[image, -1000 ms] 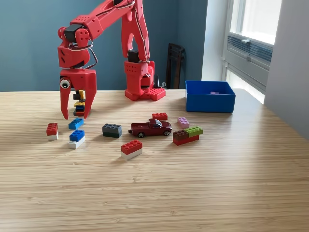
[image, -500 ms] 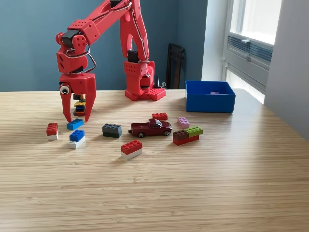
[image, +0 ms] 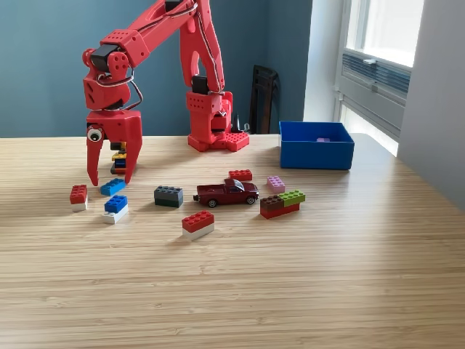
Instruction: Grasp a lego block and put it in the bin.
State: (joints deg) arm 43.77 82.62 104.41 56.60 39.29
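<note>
No block was held yet: your fingers (image: 109, 178) hung spread and empty on either side of the blue block (image: 113, 187), far to the exterior view's left of the bin (image: 317, 155). You judged reach underway; next, lower and close.

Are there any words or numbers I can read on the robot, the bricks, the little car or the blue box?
None can be read in the exterior view.
Red arm: no letters show; the round thing on the gripper is a googly eye, not a sign.
Lego bricks, such as the red and white one: stud marks too small to tell.
Toy car: any badge or plate is too small to read.
Bin: its blue wall is plain.
</note>
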